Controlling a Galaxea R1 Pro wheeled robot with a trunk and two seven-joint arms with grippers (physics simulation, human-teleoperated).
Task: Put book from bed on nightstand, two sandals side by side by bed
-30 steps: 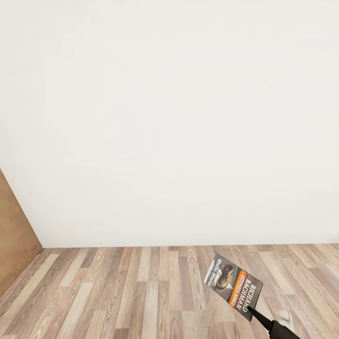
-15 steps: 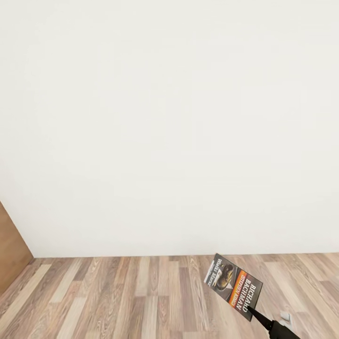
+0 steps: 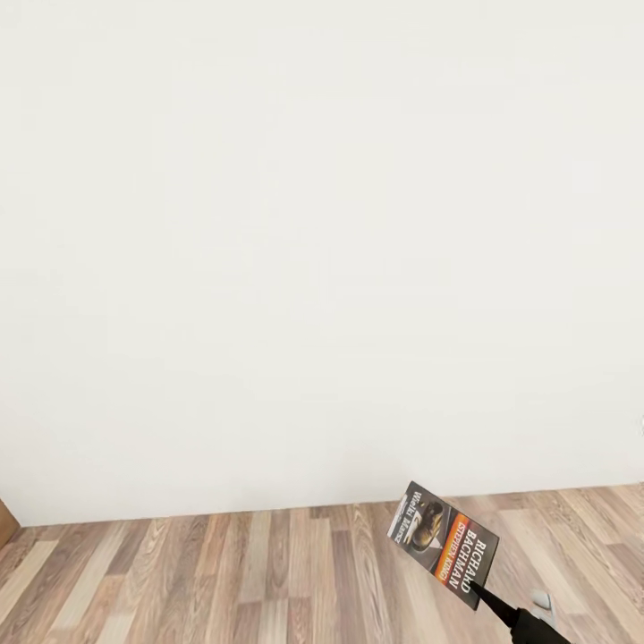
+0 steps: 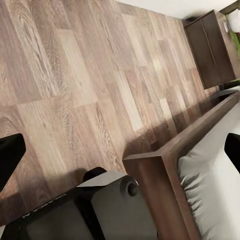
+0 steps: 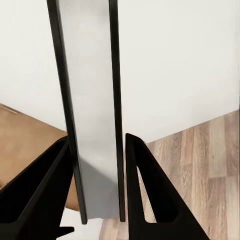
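Currently the head camera is facing a plain white wall (image 3: 322,250) with a strip of wood-plank floor (image 3: 224,581) along the bottom. The right gripper (image 3: 487,601) is reaching in low at the right, clamped on the bottom corner of the book (image 3: 444,544). The book is hanging in the air above the floor, tilted, its cover facing the camera: dark picture, orange band, white lettering reading RICHARD BACHMAN.

From the right wrist, the book (image 5: 92,110) is showing edge-on, grey page block between two dark covers, standing between the two black fingers (image 5: 150,190). Both fingers are pressing against the covers, wall and floor behind.

Left wrist camera is pointing down at the floor beside the bed (image 4: 200,165): a corner of the dark brown frame with the grey mattress inside it. Further along the bed's side, a dark brown nightstand (image 4: 212,47) is standing against the wall. The left gripper (image 4: 120,160) is sitting apart, black fingertips (image 4: 10,152) at opposite edges of the view, nothing between them. Part of the robot's grey body (image 4: 100,210) is showing under it.
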